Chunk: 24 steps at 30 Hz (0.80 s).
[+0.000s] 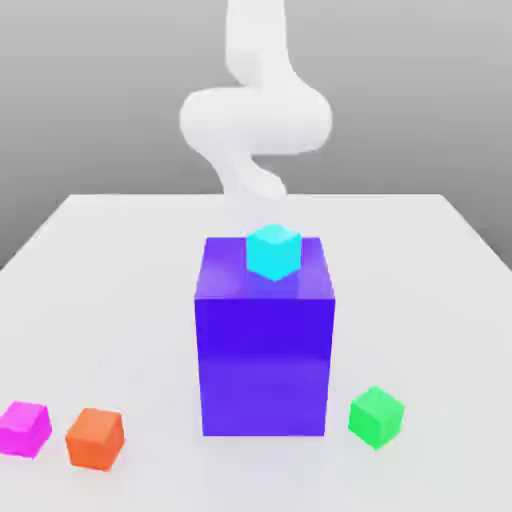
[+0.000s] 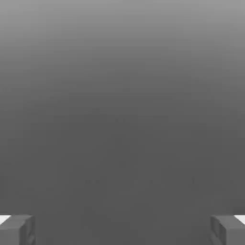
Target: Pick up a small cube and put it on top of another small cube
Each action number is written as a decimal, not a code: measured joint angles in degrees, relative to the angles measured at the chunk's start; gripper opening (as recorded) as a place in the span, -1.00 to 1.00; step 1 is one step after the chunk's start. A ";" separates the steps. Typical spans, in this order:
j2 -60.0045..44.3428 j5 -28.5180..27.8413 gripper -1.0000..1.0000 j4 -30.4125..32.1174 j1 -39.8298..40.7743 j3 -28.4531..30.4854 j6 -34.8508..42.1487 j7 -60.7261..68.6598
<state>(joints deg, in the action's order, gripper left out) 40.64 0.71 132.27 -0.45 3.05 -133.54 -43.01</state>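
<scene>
The small pink cube (image 1: 24,428) sits on the white worktop (image 1: 120,300) at the exterior view's left, just beside an orange cube (image 1: 95,438). A big purple block (image 1: 265,340) stands in the middle with a cyan cube (image 1: 273,251) on top; a green cube (image 1: 376,416) lies to its right. The arm (image 1: 255,110) rises behind. In the hand view the jaws stand released, wide apart, with nothing between the fingertips (image 2: 16,229).

Even, diffuse light is falling from above; the surface (image 1: 120,260) is rendering bright white. Shadows are staying faint. The renders are appearing soft, with the arm (image 1: 255,110) blurring into the grey backdrop.
</scene>
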 joint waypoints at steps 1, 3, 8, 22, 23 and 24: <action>-2.23 0.38 0.00 0.21 -0.19 1.35 -0.75 1.30; -6.45 1.19 0.00 0.61 -0.51 3.93 -2.20 3.81; -16.69 3.87 0.00 1.59 -0.98 10.19 -5.73 10.43; -46.12 15.54 0.00 4.20 5.46 20.67 -15.16 31.81; -48.17 16.07 0.00 4.39 6.27 20.77 -15.87 33.13; -50.19 16.49 0.00 4.60 7.10 20.92 -16.60 34.37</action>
<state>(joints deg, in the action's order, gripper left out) -9.55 17.20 136.87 6.65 23.98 -150.14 -8.64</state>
